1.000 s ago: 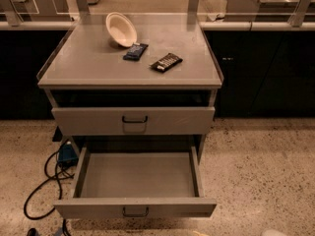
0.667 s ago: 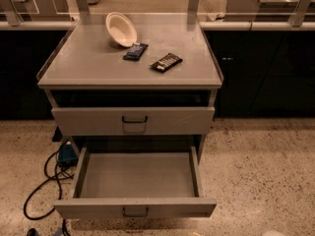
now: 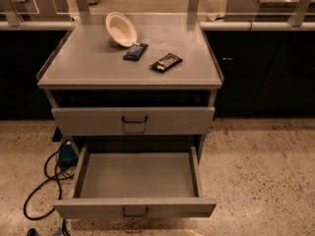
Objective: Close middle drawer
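Note:
The middle drawer (image 3: 135, 208) is a wide, shallow grey metal drawer with a low flat front panel and a small dark wire handle (image 3: 135, 212) at its centre. It is pulled far out toward me at the bottom of the view, and its inside (image 3: 138, 176) is empty. Above it, the drawer with the taller front panel (image 3: 133, 121) is pushed in. The gripper is not in view.
On the cabinet top (image 3: 88, 68) lie a white bowl (image 3: 120, 29), a dark blue packet (image 3: 135, 51) and a dark snack bar (image 3: 166, 62). A blue object (image 3: 66, 154) and a black cable (image 3: 37, 193) lie on the speckled floor at left. Dark cabinets (image 3: 261, 73) stand behind.

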Action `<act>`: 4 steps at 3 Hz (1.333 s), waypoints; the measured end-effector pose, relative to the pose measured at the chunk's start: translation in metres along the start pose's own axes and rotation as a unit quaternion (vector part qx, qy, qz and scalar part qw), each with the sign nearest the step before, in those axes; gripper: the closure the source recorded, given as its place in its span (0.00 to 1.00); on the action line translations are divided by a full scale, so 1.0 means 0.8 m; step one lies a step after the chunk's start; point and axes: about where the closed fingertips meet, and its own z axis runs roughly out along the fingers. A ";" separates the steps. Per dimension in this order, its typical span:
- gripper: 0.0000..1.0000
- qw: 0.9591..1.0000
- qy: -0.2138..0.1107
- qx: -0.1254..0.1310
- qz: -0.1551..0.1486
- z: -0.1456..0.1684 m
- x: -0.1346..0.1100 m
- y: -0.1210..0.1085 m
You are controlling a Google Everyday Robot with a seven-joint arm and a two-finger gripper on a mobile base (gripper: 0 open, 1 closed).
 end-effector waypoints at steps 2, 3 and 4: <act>0.00 0.995 -0.022 0.097 -0.016 0.005 -0.017 -0.076; 0.00 0.995 -0.022 0.099 -0.016 0.005 -0.018 -0.078; 0.00 0.994 -0.025 0.102 -0.008 0.023 0.002 -0.089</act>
